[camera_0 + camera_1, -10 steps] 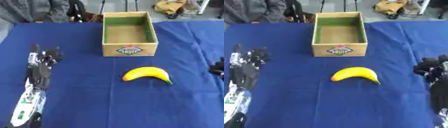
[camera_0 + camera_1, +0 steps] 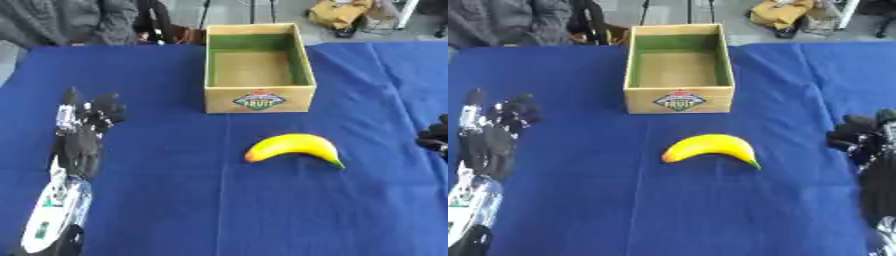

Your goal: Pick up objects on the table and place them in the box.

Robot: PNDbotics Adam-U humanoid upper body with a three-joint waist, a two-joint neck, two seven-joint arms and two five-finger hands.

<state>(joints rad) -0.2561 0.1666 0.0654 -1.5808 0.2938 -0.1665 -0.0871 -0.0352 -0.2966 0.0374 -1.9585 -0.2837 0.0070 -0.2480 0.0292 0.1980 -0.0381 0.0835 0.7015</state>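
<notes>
A blue-clothed table [image 2: 175, 200] bears an open cardboard box [image 2: 259, 99] and a banana [image 2: 293, 147].

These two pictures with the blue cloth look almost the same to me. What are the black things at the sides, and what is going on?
Both pictures come from a stereo camera in a humanoid robot's head, looking down at its work, one per eye. The black and silver arm on the left ends in the left robot hand; the right robot hand shows at the right edge. Neither holds anything, and how their fingers stand is hard to make out. On the blue tablecloth lies a curved yellow banana, apart from both hands. Behind it stands an open cardboard box with a green inner lining, empty as far as can be seen. The banana is meant to go into that box.
</notes>
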